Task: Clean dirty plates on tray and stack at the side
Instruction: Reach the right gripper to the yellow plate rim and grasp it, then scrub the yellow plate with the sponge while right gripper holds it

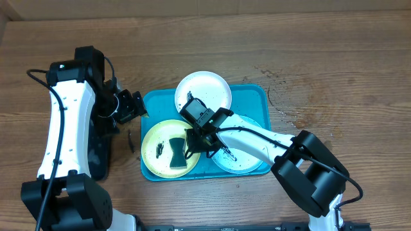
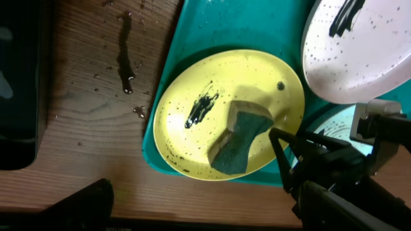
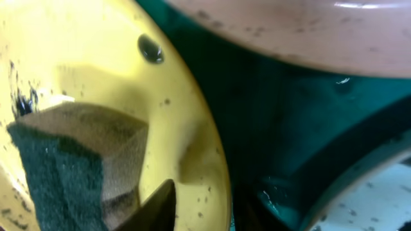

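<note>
Evidently awaiting scrubbing, the round yellow-green rimmed plate (image 1: pixel 164 131) lies in the large turquoise plastic tray (image 1: pixel 253 93), a green-and-tan sponge (image 2: pixel 239 138) on it just beyond the right claw (image 1: pixel 194 144). That claw straddles the rim, probably to steady it; whether it's clamped I cannot tell. Its arm stretches low across the tray; the left claw (image 1: pixel 131 106) hangs released alongside.

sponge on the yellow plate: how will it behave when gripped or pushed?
Probably soft: the sponge is waisted in the middle, so jaws would likely squash it. Likely light, and apt to slide on the yellow plate, which looks wet and speckled.
</note>
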Controlling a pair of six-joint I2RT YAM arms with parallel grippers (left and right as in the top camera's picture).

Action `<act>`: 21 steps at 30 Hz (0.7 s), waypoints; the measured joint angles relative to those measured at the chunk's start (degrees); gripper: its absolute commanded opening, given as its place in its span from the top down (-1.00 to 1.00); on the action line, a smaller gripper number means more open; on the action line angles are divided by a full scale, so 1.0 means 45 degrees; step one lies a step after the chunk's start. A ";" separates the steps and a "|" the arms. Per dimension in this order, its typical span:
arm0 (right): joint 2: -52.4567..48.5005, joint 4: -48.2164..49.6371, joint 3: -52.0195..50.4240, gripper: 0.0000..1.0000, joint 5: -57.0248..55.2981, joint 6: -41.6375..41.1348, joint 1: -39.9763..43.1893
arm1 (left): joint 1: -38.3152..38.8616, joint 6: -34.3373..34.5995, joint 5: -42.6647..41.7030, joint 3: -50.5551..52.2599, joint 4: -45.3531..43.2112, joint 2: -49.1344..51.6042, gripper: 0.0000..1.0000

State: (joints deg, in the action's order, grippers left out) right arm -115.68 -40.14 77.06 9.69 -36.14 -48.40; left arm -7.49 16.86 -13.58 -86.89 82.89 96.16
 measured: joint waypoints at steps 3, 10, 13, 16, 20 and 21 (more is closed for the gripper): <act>-0.0015 -0.0068 0.0000 0.66 0.0189 0.0034 0.0063 | 0.0170 -0.0092 -0.0049 0.0058 0.0049 0.0000 -0.74; -0.0024 -0.0277 0.0000 0.92 0.0340 0.0015 0.0257 | 0.0724 -0.0131 -0.0180 0.1030 -0.0481 -0.0010 -0.55; -0.0024 -0.0301 0.0000 0.93 0.0340 0.0010 0.0267 | 0.0753 -0.0180 -0.0321 0.2103 -0.1185 -0.0010 -0.31; -0.0024 -0.0282 0.0000 0.93 0.0340 0.0005 0.0282 | 0.0767 -0.0379 -0.0928 0.3002 -0.1875 -0.0005 -0.22; -0.0024 -0.0248 0.0000 0.92 0.0345 -0.0005 0.0282 | 0.1035 -0.0510 -0.1467 0.3575 -0.2346 -0.0005 -0.24; -0.0024 -0.0253 0.0000 0.92 0.0340 -0.0015 0.0287 | 0.1151 -0.0515 -0.1530 0.3662 -0.2497 -0.0005 -0.23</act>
State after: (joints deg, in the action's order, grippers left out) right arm -115.79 -41.28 77.06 11.22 -36.21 -47.11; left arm -2.31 14.55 -20.47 -70.41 71.66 96.14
